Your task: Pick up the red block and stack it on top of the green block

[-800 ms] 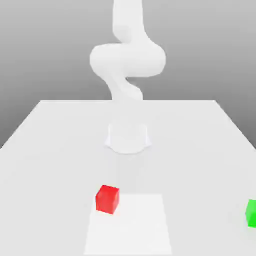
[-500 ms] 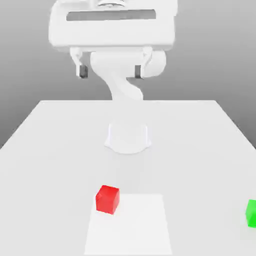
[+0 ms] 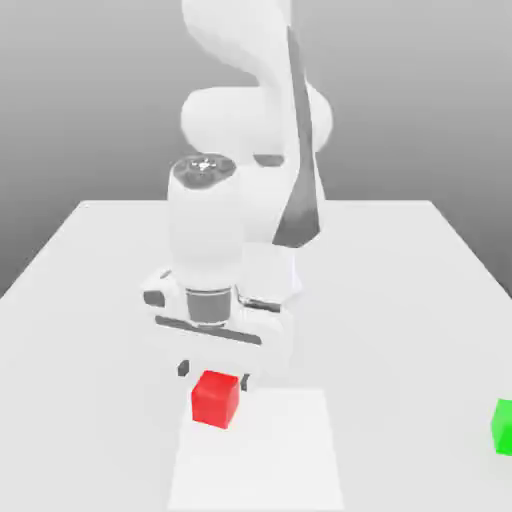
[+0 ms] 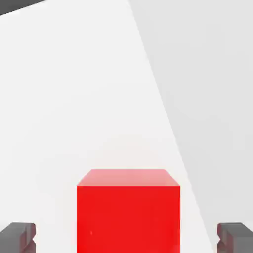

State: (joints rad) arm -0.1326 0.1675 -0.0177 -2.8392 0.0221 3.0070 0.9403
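The red block (image 3: 216,398) lies on the white table near its front, a little toward the exterior view's left. My gripper (image 3: 213,373) hangs just above and behind it, open, its dark fingertips (image 3: 183,368) spread wider than the cube. In the hand view the red block (image 4: 128,210) sits between the two dark pads (image 4: 18,236), with a gap on each side and nothing gripped. The green block (image 3: 503,425) rests at the table's front, at the far edge of the exterior view's right, well away from the arm.
The white table (image 3: 400,300) stretches between the two cubes. A paler rectangular patch (image 3: 280,450) lies on it under the red block. The arm's white links (image 3: 250,200) rise behind the gripper over the table's middle.
The hand has swung down from high above the table to just over the red block, fingers still spread. Neither cube has moved.
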